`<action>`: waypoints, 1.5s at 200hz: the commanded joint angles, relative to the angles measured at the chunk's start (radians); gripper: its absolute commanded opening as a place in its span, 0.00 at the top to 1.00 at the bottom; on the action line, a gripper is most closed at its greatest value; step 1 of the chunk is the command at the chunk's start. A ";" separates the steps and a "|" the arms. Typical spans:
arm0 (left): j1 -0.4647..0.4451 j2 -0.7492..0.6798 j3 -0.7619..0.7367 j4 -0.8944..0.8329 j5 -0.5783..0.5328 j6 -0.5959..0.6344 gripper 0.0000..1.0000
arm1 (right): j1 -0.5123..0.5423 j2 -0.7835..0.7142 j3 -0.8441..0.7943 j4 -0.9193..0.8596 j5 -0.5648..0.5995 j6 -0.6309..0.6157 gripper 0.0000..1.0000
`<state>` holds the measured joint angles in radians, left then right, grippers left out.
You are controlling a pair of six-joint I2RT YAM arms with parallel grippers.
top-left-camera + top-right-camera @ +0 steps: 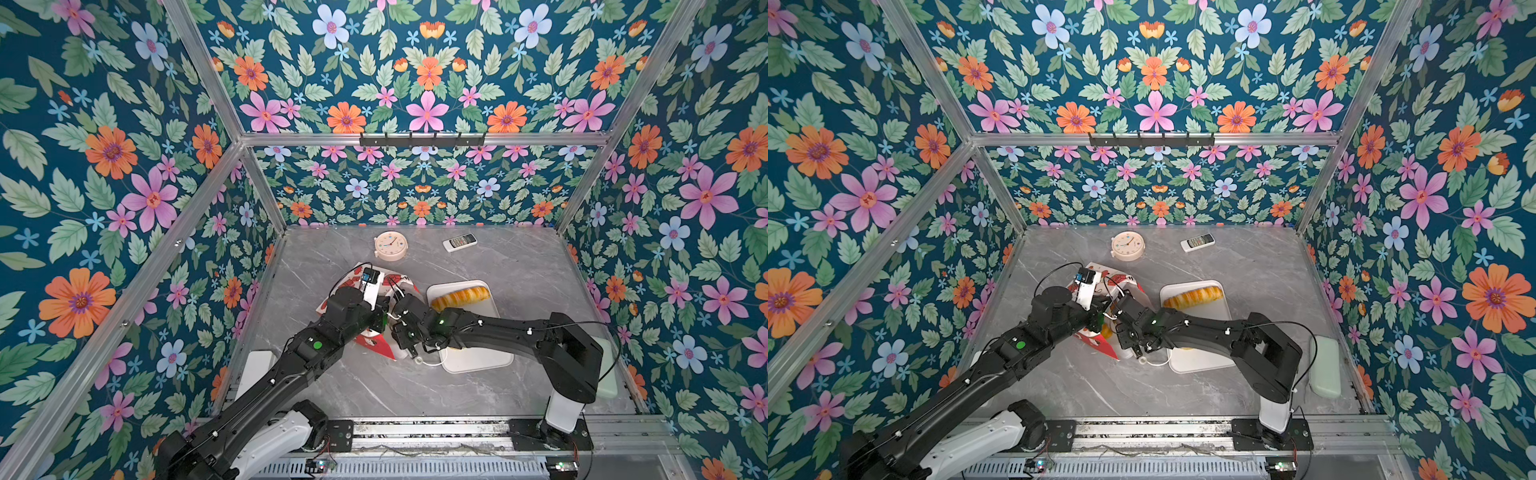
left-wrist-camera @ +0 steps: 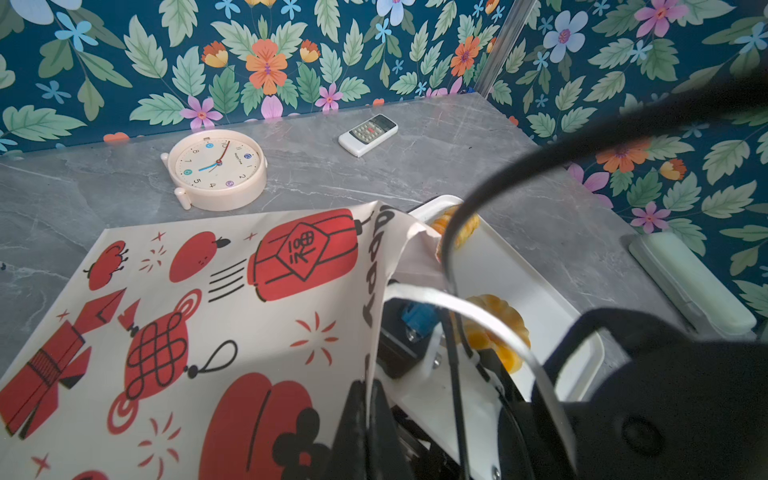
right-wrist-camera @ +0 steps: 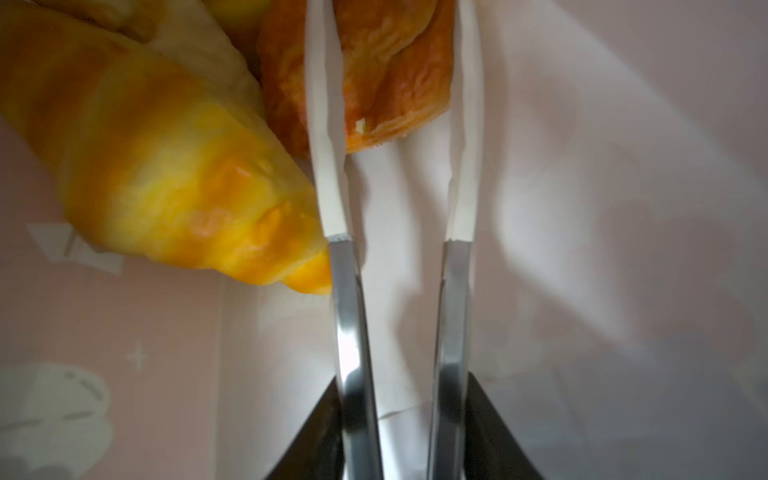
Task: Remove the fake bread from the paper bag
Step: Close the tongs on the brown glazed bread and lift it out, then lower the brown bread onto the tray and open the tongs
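We saw our left gripper (image 2: 368, 415) pinching the paper bag (image 2: 187, 324) rim near the white tray (image 1: 478, 357). Our right gripper (image 3: 390, 104), reaching inside, straddled a brown pastry (image 3: 386, 75), jaws still apart; closing off-centre could squeeze it away, or snag paper.

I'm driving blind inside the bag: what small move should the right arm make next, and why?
Probably close the right gripper on the brown pastry. In the right wrist view its white-tipped fingers are inside the paper bag and straddle that pastry's end, with a gap showing. The yellow croissant lies outside one finger. The left gripper pinches the bag's rim, holding it open.
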<state>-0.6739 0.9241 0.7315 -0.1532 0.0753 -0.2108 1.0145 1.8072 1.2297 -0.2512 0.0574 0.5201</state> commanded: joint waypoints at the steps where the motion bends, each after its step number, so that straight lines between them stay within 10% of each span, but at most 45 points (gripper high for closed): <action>1: 0.001 -0.007 0.003 0.054 0.031 -0.011 0.96 | 0.000 0.000 0.012 0.008 0.006 -0.002 0.65; 120: 0.001 0.033 0.015 0.052 -0.112 -0.037 0.96 | -0.001 -0.140 -0.053 -0.075 0.012 -0.006 0.75; 300: 0.011 0.179 0.072 0.037 -0.366 -0.072 0.97 | -0.026 -0.800 -0.294 -0.470 0.051 0.129 0.74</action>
<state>-0.6659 1.0943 0.7940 -0.1284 -0.2379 -0.2813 0.9920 1.0901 0.9504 -0.6125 0.0441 0.6018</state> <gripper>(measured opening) 0.040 0.259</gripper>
